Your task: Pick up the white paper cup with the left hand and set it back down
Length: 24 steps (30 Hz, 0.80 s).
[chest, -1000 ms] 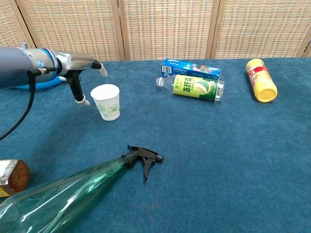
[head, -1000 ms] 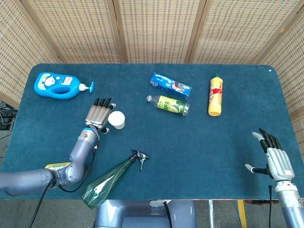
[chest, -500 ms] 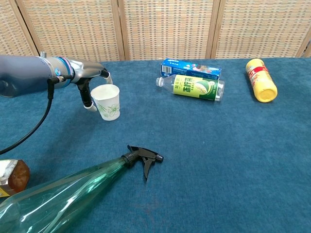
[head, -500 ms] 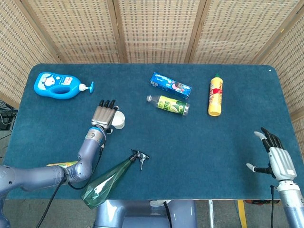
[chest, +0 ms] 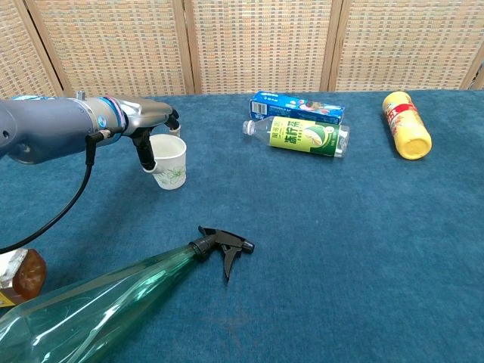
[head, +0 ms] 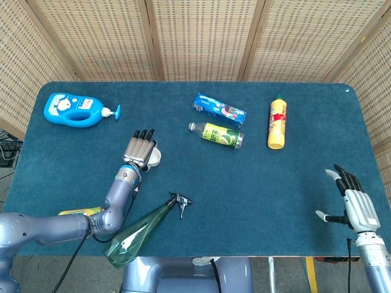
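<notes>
The white paper cup [head: 155,158] [chest: 171,161] stands upright on the blue table, left of centre. My left hand [head: 140,148] [chest: 146,120] reaches around the cup's left side. Its thumb touches the cup's wall in the chest view, and its fingers [head: 145,133] stretch out over the far rim, still apart. The cup rests on the cloth. My right hand [head: 353,203] hovers open near the front right edge, holding nothing; only the head view shows it.
A green spray bottle [head: 143,231] [chest: 113,302] lies in front of the cup. A blue box [chest: 296,107], a green drink bottle [chest: 302,138] and a yellow bottle [chest: 406,125] lie to the right. A blue pump bottle [head: 76,110] lies far left. A small jar [chest: 19,276] sits near the front left.
My left hand has slid right from beside the cup until its thumb and fingers flank it. The cup has not moved. The right hand has barely shifted.
</notes>
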Tool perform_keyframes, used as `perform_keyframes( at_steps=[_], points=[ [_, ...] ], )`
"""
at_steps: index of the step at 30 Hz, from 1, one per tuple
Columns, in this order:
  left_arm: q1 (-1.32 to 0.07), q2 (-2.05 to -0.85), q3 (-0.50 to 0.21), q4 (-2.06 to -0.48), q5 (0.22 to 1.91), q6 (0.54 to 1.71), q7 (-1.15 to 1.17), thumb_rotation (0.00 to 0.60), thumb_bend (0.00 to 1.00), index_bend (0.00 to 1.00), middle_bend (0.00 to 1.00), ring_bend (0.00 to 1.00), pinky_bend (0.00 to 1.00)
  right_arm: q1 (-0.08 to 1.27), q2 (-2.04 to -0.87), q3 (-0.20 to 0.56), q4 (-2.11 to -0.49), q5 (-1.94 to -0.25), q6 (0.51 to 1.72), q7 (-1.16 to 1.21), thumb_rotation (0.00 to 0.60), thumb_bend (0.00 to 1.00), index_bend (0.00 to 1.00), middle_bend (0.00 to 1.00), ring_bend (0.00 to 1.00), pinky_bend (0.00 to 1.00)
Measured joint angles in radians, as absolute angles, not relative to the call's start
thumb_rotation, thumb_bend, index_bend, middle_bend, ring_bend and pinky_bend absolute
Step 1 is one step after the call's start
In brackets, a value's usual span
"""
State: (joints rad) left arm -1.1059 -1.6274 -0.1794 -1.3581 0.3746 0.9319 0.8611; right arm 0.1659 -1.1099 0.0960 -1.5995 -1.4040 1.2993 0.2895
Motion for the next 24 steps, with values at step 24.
perform_keyframes(
  at_steps=[24],
  points=[
    [-0.836,-1.649,-0.194,-1.298,0.862,1.006,0.072,0.600,0.30,0.41,0.00,0.00,0.11,0.165,-1.123,0.091,-1.607,-1.406,1.306,0.237,0.600,0.10,0.00,0.00,0.00,0.00]
  ],
)
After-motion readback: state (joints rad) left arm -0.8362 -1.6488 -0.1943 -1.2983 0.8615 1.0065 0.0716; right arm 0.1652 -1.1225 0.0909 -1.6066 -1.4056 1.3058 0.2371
